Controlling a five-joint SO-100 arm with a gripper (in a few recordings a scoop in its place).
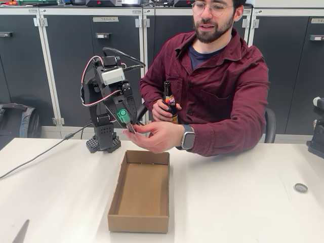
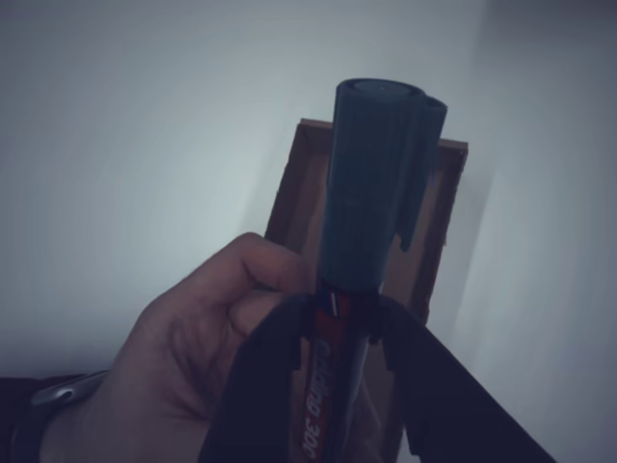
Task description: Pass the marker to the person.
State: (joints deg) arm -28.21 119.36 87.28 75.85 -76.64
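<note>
The marker [image 1: 124, 117] has a bright green cap and a grey barrel with red print. My gripper [image 1: 127, 121] is shut on its barrel, held above the table behind the box. In the wrist view the marker [image 2: 371, 188] stands straight up out of the gripper [image 2: 342, 323], cap toward the camera, dim and bluish. The person [image 1: 217, 76] sits behind the table in a maroon shirt. One hand [image 1: 152, 135] holds the marker's lower end, pinched between thumb and fingers. That hand [image 2: 183, 338] sits left of the jaws in the wrist view.
An open, empty cardboard box [image 1: 140, 191] lies on the white table in front of the arm. The person's other hand holds a dark glass bottle [image 1: 169, 101] near the chest. A small round cap [image 1: 300, 188] rests at the right. A cable [image 1: 40, 154] runs left.
</note>
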